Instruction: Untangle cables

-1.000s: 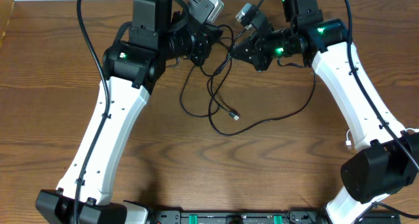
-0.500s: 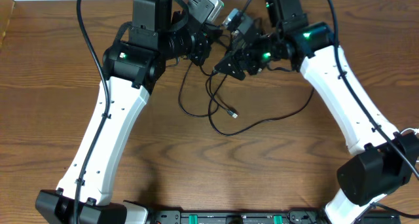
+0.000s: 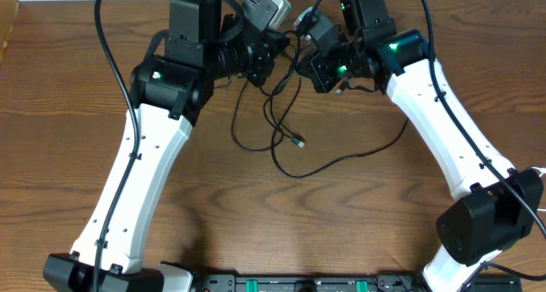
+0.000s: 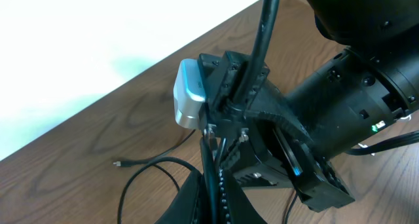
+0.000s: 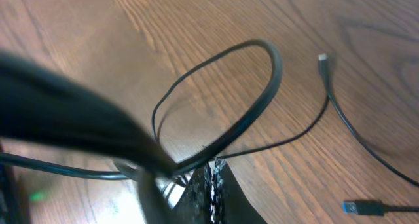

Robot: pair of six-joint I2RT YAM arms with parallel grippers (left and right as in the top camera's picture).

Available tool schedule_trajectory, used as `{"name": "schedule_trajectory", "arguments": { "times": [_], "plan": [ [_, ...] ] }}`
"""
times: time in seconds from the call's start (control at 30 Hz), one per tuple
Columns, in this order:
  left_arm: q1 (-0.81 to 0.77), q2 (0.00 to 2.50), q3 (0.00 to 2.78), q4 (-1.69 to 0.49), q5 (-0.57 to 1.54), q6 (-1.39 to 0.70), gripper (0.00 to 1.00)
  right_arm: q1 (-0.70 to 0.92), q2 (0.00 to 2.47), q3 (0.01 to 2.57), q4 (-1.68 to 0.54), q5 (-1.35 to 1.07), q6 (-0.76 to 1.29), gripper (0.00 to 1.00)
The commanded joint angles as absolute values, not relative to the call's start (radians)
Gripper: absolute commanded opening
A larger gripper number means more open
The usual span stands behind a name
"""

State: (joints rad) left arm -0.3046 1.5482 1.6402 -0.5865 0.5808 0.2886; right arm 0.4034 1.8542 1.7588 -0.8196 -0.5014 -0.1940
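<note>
Only the left grip is closed on a black strand. My left gripper [image 4: 211,179] pinches a cable, with the empty right gripper [image 5: 209,171] close by, at the table's [image 3: 341,232] far side. Loose loops and a plug end [image 3: 299,143] trail toward centre. Best move: grip a strand with the right gripper, then separate the hands slowly and low, and stop if a loop cinches.

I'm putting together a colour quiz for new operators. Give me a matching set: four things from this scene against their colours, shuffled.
Things:
1 cable
2 table
3 left arm's long link
4 light on the right arm

Colours:
a white
b green
c black
d brown

Pairs: 1-c, 2-d, 3-a, 4-b
</note>
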Motion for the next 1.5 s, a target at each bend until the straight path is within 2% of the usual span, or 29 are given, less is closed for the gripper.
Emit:
{"name": "schedule_trajectory", "arguments": {
  "times": [0.0,0.03,0.07,0.1,0.17,0.23,0.53,1.07,1.17,1.3,1.47],
  "plan": [
    [-0.305,1.520,1.640,-0.582,0.595,0.291,0.07,0.413,1.865,1.771,-0.824,-0.503,-0.200,0.03],
    [-0.305,1.520,1.640,-0.582,0.595,0.291,0.07,0.413,1.865,1.771,-0.826,-0.508,-0.199,0.16],
    [-0.305,1.520,1.640,-0.582,0.594,0.291,0.08,0.413,1.865,1.771,-0.826,-0.507,-0.195,0.41],
    [-0.305,1.520,1.640,-0.582,0.590,0.292,0.08,0.413,1.865,1.771,-0.826,-0.507,-0.194,0.55],
    [-0.304,1.520,1.640,-0.582,0.590,0.295,0.07,0.412,1.864,1.771,-0.826,-0.506,-0.179,0.67],
    [-0.304,1.520,1.640,-0.583,0.578,0.295,0.07,0.406,1.863,1.771,-0.826,-0.509,-0.179,0.68],
    [-0.304,1.521,1.640,-0.587,0.548,0.295,0.07,0.365,1.843,1.771,-0.815,-0.553,-0.169,0.61],
    [-0.304,1.522,1.640,-0.587,0.530,0.308,0.07,0.308,1.717,1.771,-0.864,-0.554,-0.217,0.68],
    [-0.304,1.522,1.640,-0.588,0.526,0.314,0.08,0.308,1.681,1.771,-0.881,-0.477,-0.226,0.68],
    [-0.304,1.522,1.640,-0.589,0.527,0.314,0.08,0.308,1.657,1.771,-0.886,-0.329,-0.228,0.77],
    [-0.304,1.522,1.640,-0.590,0.527,0.313,0.07,0.308,1.677,1.771,-0.898,-0.234,-0.239,0.79]
  ]
}}
